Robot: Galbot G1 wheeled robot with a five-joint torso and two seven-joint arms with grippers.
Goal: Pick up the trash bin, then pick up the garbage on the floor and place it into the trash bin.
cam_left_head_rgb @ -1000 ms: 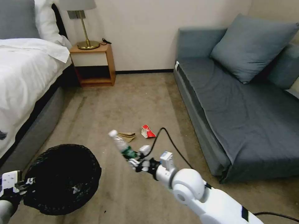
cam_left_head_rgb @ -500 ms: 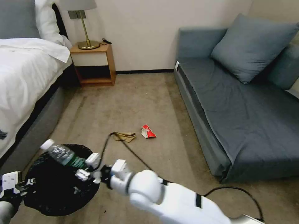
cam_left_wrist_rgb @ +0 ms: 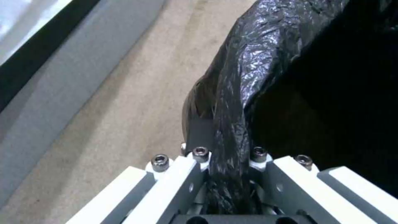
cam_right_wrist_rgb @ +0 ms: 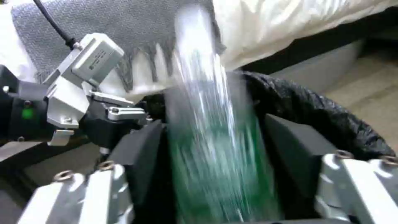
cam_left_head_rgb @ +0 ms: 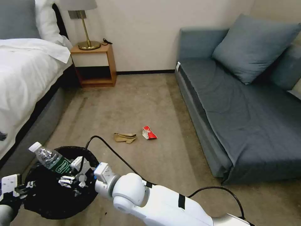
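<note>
Carpet (cam_left_head_rgb: 131, 103) runs between bed (cam_left_head_rgb: 22, 78) left and sofa (cam_left_head_rgb: 238, 103) right; your right gripper (cam_left_head_rgb: 69, 179) releases the bottle (cam_left_head_rgb: 50, 159) over the bin (cam_left_head_rgb: 47, 204), left gripper (cam_left_wrist_rgb: 226, 161) clamping its rim.

green label on the bottle (cam_left_head_rgb: 51, 160), print too small to read

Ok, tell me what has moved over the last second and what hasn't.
The right claw, now opening around the bottle, swung from mid-floor leftward to above the trash bin; the bottle is being let go. The left claw stays clamped on the bin's black-bagged rim. The tan paper piece and the red-and-white packet lie where they were on the carpet.
</note>
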